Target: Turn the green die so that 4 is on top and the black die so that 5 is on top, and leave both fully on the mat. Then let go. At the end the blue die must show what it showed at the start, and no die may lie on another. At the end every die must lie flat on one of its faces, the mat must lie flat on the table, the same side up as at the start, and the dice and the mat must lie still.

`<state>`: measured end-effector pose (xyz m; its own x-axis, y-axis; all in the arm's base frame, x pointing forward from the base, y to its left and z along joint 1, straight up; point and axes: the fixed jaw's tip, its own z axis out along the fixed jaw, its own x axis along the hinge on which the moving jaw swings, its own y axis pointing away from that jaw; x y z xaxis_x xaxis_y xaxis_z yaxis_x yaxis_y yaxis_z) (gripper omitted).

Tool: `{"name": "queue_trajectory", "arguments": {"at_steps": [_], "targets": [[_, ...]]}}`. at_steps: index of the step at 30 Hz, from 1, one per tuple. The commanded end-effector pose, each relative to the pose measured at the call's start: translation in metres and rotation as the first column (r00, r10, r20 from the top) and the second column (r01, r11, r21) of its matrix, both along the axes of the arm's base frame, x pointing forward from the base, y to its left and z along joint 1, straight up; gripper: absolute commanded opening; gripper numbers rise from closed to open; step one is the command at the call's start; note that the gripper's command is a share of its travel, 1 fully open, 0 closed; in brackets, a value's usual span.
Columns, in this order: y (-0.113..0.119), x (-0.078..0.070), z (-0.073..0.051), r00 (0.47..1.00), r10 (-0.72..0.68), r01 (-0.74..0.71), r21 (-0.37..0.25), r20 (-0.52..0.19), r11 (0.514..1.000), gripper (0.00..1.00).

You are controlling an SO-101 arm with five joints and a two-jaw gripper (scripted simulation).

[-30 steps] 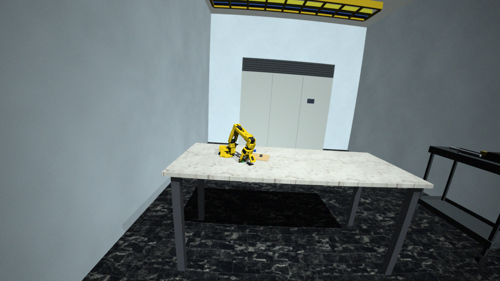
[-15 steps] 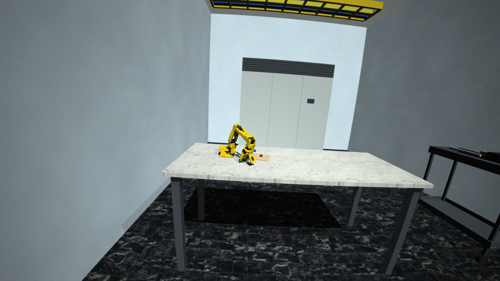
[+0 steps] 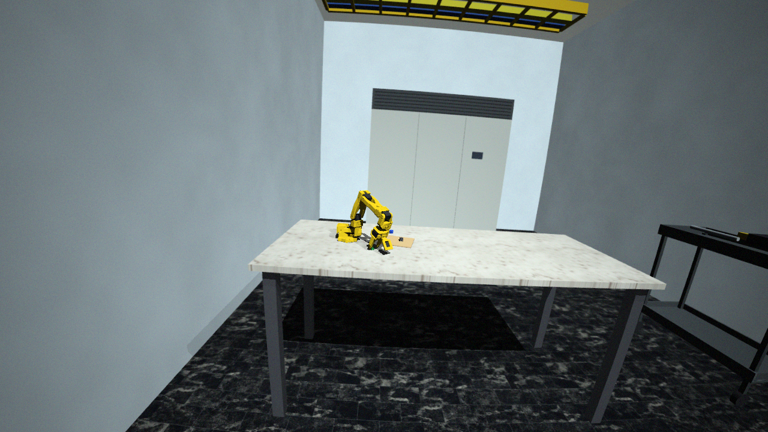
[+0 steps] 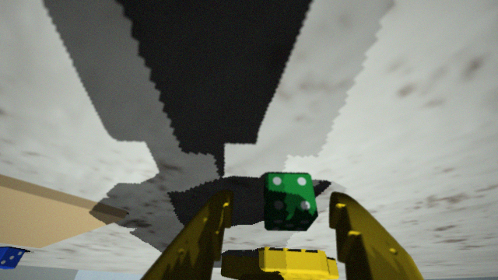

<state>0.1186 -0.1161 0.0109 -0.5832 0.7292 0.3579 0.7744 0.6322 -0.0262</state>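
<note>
You see the yellow arm (image 3: 370, 215) on the table (image 3: 483, 257), bent fwd w/ gripper (image 3: 380, 248) low beside the mat (image 3: 405, 241). Cabinet (image 3: 440, 166) behind; black cart (image 3: 698, 236) at right.

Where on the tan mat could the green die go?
The mat shows bare tan at its near corner in the wrist view, close to the green die, which sits off it on the marble table between the gripper fingers. Only the black die is on it: the blue die is off it, behind.
</note>
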Motion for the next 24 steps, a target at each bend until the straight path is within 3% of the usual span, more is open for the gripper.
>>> {"name": "queue_trajectory", "arguments": {"at_steps": [1,24], "targets": [[-0.0026,-0.0006,0.0011,1.000,0.000,0.000,-0.006,0.014,1.000,0.18],[-0.0069,-0.0059,0.0011,1.000,-0.005,0.005,0.004,0.023,1.000,0.07]]}}
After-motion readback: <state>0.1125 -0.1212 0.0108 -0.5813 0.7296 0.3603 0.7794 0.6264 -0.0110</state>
